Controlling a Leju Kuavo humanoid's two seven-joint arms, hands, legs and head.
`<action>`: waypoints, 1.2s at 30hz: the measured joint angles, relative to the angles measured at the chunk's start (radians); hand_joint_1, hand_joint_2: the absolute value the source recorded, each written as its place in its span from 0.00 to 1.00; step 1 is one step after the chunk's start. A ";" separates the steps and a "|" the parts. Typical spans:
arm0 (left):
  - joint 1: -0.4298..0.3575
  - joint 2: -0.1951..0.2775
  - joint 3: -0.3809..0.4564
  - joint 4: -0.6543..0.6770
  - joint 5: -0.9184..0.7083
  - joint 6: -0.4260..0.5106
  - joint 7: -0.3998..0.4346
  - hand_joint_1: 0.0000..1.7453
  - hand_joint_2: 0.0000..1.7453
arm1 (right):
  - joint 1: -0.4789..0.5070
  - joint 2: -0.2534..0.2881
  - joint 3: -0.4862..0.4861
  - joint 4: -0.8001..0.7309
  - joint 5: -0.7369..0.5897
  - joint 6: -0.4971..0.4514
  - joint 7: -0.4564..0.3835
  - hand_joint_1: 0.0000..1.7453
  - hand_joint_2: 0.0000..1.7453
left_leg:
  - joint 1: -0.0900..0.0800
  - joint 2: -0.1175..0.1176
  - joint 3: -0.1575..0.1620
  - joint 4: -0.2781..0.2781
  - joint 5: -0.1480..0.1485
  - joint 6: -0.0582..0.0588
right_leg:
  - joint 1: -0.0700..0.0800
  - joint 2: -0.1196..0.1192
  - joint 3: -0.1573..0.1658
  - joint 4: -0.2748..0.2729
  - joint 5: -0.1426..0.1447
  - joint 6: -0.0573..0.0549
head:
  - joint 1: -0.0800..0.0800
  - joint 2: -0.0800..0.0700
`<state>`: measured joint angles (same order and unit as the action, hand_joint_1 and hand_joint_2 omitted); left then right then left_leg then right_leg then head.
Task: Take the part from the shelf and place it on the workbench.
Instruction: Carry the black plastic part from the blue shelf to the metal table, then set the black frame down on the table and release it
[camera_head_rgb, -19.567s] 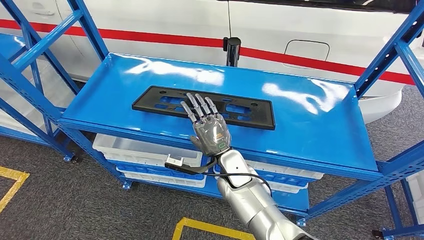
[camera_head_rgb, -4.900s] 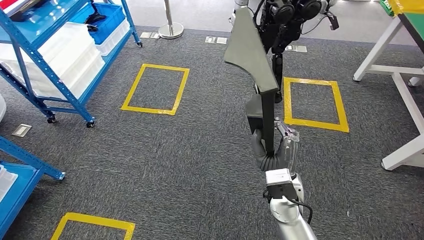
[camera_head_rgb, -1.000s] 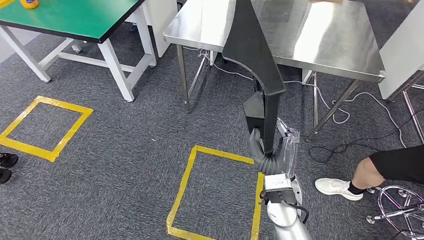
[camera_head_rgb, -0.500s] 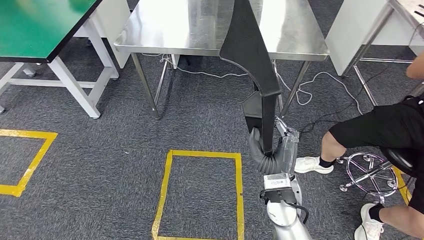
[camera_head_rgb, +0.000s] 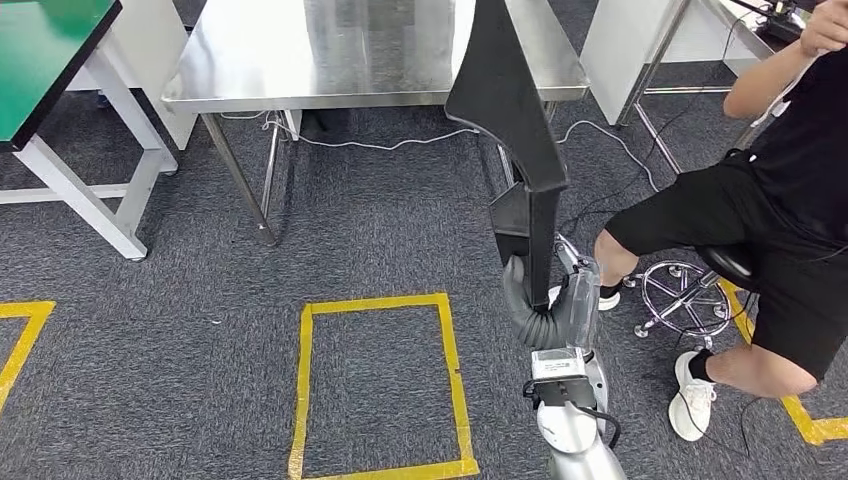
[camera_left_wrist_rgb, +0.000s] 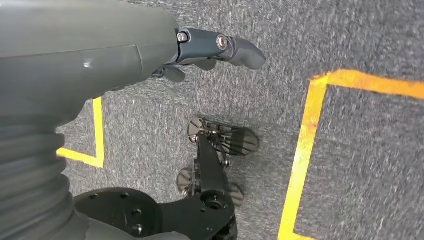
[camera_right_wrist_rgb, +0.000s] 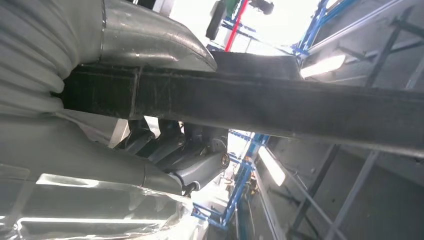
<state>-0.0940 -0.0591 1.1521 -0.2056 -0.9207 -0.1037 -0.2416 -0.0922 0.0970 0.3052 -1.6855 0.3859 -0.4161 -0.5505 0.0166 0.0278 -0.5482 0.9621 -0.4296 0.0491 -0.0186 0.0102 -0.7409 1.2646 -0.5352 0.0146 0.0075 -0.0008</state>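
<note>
The carry is the step in hand: the right hand grips the low end of the black part, thumb on one face and fingers on the other, and holds it upright on edge, its broad end reaching toward 12 o'clock, in front of the steel bench. The part is off the shelf and not yet on any bench. The left hand hangs over the carpet, its fingers held out nearly straight with nothing between them. A seated person on a stool is at 3 o'clock, near the arm. Next, I judge, the robot must close on the bench, tip the part flat and lay it on top before letting go, minding the person.
</note>
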 joint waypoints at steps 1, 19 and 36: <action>-0.001 -0.001 0.000 0.000 -0.003 0.002 0.000 0.00 1.00 | 0.001 -0.002 0.000 0.001 0.001 -0.002 -0.001 0.89 1.00 | 0.001 0.008 -0.001 0.003 0.000 -0.006 | -0.007 -0.008 0.044 -0.071 0.021 0.012 | 0.001 0.000; -0.009 0.006 -0.002 -0.001 -0.023 0.035 0.007 0.00 1.00 | -0.004 -0.004 0.009 0.032 0.015 -0.021 -0.005 0.89 1.00 | 0.001 0.017 -0.027 0.034 -0.006 -0.035 | -0.012 -0.022 0.175 -0.294 0.105 0.018 | -0.020 0.000; -0.008 0.000 -0.002 -0.001 -0.028 0.038 0.015 0.00 1.00 | 0.008 -0.016 0.021 0.036 0.019 -0.030 0.000 0.89 1.00 | 0.002 0.018 -0.021 0.030 -0.010 -0.055 | -0.005 -0.017 0.171 -0.279 0.085 -0.003 | -0.009 0.000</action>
<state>-0.1022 -0.0595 1.1504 -0.2066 -0.9485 -0.0660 -0.2268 -0.0844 0.0810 0.3264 -1.6498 0.4052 -0.4459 -0.5500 0.0191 0.0460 -0.5696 0.9922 -0.4400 -0.0060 -0.0236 -0.0071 -0.5704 0.9852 -0.4502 0.0116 -0.0017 -0.0008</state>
